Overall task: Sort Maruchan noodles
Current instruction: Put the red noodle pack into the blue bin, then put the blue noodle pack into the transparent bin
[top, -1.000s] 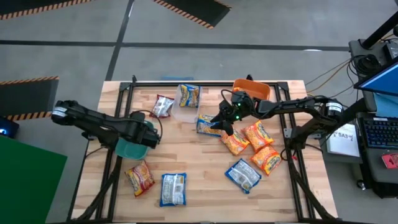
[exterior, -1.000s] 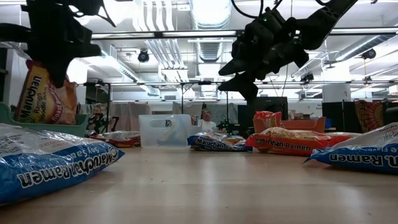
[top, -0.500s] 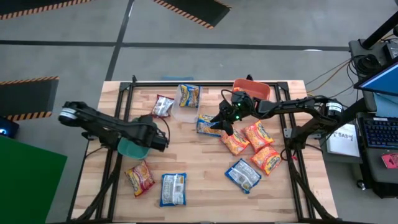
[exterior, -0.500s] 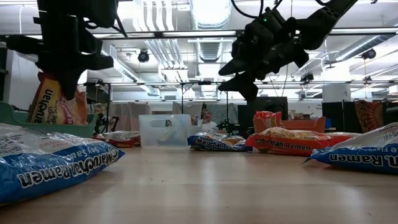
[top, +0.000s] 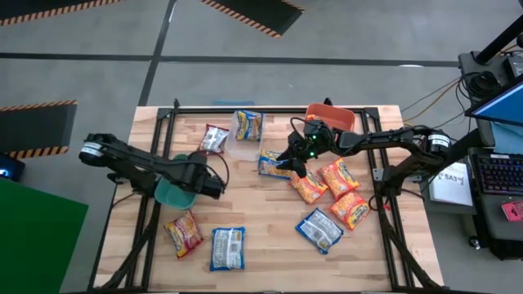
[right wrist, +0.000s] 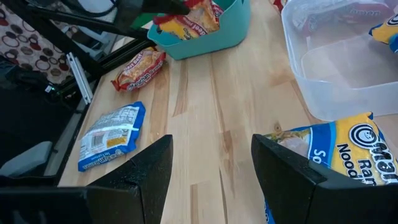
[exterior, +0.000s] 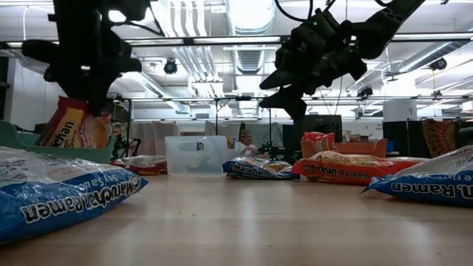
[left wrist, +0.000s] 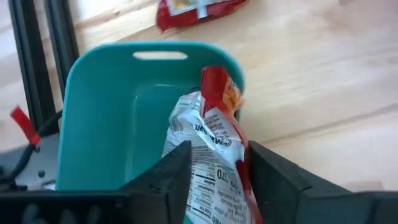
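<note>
One red-and-white plastic noodle packet (left wrist: 211, 155) stands in the teal plastic bin (left wrist: 99, 118) between the left gripper's (left wrist: 214, 177) parted fingers; the right gripper (right wrist: 211, 168) hovers wide, empty; most remaining packets (top: 327, 204) look unsorted.

An industrial robotics lab: exposed ceiling ducts (exterior: 247, 18), hazard-striped floor mats (top: 253, 12) and a computer workstation (top: 498, 122) beyond the right arm.

eleven noodle packets (top: 319, 229), three bins (top: 170, 194), two arms (top: 135, 166)
</note>
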{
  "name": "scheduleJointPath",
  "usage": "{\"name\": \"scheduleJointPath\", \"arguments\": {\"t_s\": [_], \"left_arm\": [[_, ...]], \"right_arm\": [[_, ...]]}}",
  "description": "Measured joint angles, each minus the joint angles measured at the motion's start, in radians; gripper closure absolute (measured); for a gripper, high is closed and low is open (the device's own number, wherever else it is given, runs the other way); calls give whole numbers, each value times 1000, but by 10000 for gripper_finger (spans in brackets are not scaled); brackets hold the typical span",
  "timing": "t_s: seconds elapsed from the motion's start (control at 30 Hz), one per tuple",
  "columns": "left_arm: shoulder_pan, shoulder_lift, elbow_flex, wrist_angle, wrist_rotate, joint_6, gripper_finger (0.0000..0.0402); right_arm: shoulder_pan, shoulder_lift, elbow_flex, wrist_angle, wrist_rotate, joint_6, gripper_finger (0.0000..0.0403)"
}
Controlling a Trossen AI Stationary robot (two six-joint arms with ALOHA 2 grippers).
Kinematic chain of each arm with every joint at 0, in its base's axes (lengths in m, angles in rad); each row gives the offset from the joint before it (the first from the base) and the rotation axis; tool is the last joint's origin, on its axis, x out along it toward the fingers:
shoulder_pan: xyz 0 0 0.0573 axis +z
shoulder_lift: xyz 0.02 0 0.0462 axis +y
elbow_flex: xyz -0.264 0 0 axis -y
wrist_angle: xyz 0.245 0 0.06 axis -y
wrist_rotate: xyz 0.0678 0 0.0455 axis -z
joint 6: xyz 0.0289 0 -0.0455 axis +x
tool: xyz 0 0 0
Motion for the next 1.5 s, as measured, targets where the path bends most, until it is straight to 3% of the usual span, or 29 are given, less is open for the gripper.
{"name": "scheduleJointPath", "arguments": {"t_s": [0.2,0.37,0.5,0.67,0.83,1.17,1.33,1.5], "left_arm": [[0,-1,113,-49,-96,191,229],[0,-1,209,16,-230,457,227],[4,-1,253,57,-235,577,233],[4,-2,226,-116,-137,473,249],[5,-3,83,-243,-33,265,281],[5,-3,-198,-14,76,173,347],[5,-3,-219,48,111,166,364],[5,-17,-185,51,43,185,364]], "right_arm": [[0,0,0,0,0,0,197],[0,0,0,0,0,0,197],[0,0,0,-1,0,5,197],[0,0,0,-24,0,3,197],[0,1,0,-32,0,-9,197],[0,1,0,-28,0,-9,197],[0,1,0,-22,0,-10,197],[0,1,0,-22,0,-10,197]]}}
